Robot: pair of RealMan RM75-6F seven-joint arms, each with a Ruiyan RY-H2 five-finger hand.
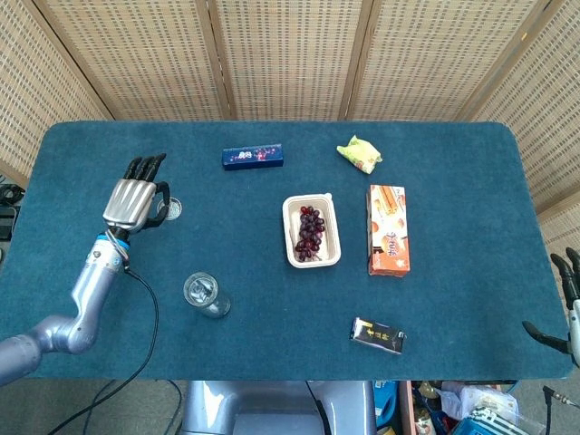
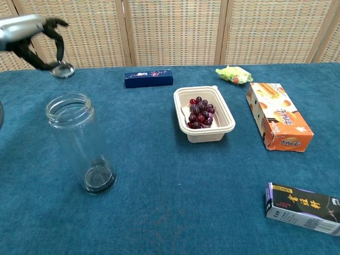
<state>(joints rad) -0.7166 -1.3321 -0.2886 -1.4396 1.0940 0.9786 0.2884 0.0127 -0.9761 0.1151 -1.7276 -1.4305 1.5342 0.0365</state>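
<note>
1 jar [image 2: 79,142], 1 lid [image 2: 62,69], 3 boxes [image 1: 388,229], 1 grape tray [image 1: 312,230], 1 snack bag [image 1: 359,153].
</note>
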